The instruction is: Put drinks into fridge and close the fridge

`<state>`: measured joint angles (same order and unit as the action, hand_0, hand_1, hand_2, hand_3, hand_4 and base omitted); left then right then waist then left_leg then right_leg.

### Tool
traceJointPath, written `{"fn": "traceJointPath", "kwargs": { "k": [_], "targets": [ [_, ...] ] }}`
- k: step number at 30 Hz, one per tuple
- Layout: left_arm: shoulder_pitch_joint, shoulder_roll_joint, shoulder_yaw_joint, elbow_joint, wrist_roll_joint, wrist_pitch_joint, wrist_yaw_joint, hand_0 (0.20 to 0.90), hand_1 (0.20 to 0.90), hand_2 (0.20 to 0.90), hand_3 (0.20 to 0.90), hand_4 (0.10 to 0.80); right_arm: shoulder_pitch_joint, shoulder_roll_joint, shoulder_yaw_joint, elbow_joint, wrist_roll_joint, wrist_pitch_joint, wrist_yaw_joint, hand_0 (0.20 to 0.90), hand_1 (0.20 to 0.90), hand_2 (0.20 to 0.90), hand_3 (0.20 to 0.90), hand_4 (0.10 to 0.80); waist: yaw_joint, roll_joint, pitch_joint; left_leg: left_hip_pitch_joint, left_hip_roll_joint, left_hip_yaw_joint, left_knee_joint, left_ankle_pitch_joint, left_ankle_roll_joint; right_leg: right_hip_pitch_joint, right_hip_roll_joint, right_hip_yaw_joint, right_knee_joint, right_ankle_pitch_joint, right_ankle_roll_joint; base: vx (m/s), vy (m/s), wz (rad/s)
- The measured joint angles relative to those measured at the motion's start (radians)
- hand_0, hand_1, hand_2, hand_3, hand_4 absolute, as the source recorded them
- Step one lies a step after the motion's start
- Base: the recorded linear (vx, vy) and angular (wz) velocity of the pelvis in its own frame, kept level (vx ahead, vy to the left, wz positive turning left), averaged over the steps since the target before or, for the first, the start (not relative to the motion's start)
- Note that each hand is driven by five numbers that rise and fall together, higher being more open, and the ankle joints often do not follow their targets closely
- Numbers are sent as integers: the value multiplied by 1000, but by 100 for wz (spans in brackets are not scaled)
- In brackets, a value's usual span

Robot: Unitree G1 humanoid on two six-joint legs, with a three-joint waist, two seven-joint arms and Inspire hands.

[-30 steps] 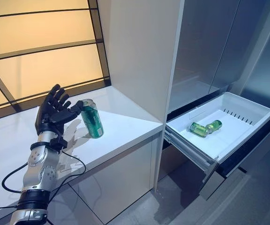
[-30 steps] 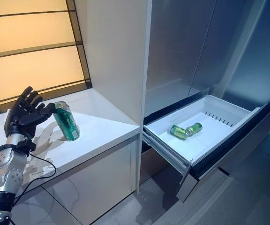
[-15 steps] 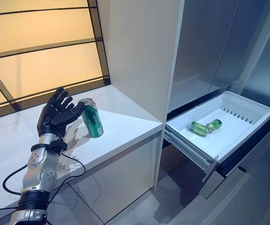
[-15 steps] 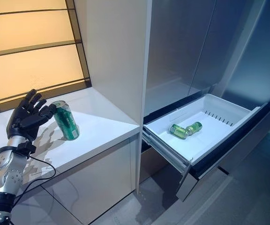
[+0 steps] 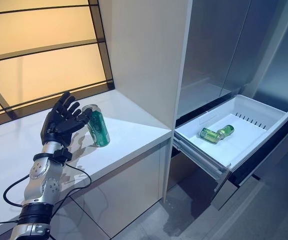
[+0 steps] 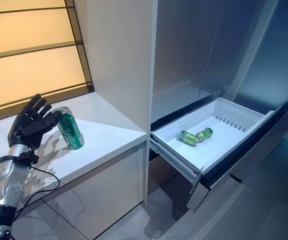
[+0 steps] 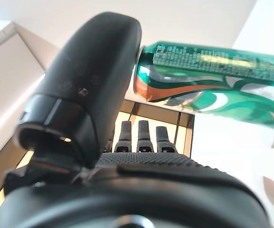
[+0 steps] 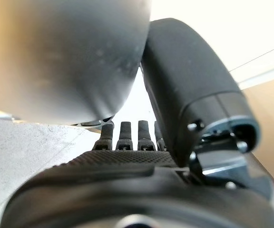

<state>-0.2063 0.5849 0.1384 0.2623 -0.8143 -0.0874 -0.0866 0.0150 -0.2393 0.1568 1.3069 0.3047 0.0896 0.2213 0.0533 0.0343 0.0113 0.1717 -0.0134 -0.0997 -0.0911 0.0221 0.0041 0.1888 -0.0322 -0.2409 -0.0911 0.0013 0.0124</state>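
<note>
A green can (image 5: 98, 128) stands on the white counter (image 5: 134, 135), left of the fridge. My left hand (image 5: 60, 121) is beside it on its left, open with the fingers spread upward. Its thumb touches the can near the top rim, as the left wrist view shows, with the can (image 7: 213, 80) just past the thumb (image 7: 89, 80). The fridge's white drawer (image 5: 244, 150) is pulled out at the right, and green cans (image 5: 216, 133) lie on their sides in it. My right hand (image 8: 127, 166) shows in its wrist view, fingers straight and holding nothing.
A tall white cabinet wall (image 5: 144, 55) stands between the counter and the grey fridge front (image 5: 224, 45). A lit, dark-framed panel (image 5: 39, 55) backs the counter. Grey floor (image 5: 184, 220) lies below the open drawer.
My left hand has edged a little closer to the can's top. The whole picture has shifted slightly left, so the camera moved. The cans in the drawer have not moved.
</note>
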Motion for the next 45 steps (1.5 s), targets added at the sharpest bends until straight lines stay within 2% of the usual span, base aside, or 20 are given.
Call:
{"fn": "traceJointPath", "kwargs": {
  "k": [5, 19, 27, 45],
  "targets": [
    [-5, 0, -7, -14, 1, 37, -58, 900, 900, 900, 900, 800, -3, 1, -1, 0, 0, -1, 3, 900, 900, 900, 900, 800, -9, 1, 1, 1, 0, 7, 0, -1, 1, -2, 0, 6, 0, 0, 0, 1, -1, -4],
    [-19, 24, -7, -29, 17, 100, -83, 900, 900, 900, 900, 800, -2, 0, -14, 0, -1, -1, 6, 900, 900, 900, 900, 800, -12, 0, 2, 3, 0, 11, 0, -1, 1, -2, 0, 10, 0, 0, 0, 0, 0, 0],
    [-26, 56, -14, -1, 62, 104, -83, 900, 900, 900, 900, 800, -2, 0, -19, 0, -1, -1, 12, 900, 900, 900, 900, 800, -31, 3, 3, 12, 0, 33, 0, -4, 4, -2, 1, 32, 0, 4, 0, 11, 0, -7],
    [-41, 56, -49, 88, 104, 104, -4, 900, 900, 900, 900, 800, -2, 4, -19, -7, 0, 0, 12, 900, 900, 900, 900, 800, -58, 0, -2, 20, 2, 62, 0, -7, 6, -6, 3, 64, 0, 13, -1, 18, 0, -5]
  ]
}}
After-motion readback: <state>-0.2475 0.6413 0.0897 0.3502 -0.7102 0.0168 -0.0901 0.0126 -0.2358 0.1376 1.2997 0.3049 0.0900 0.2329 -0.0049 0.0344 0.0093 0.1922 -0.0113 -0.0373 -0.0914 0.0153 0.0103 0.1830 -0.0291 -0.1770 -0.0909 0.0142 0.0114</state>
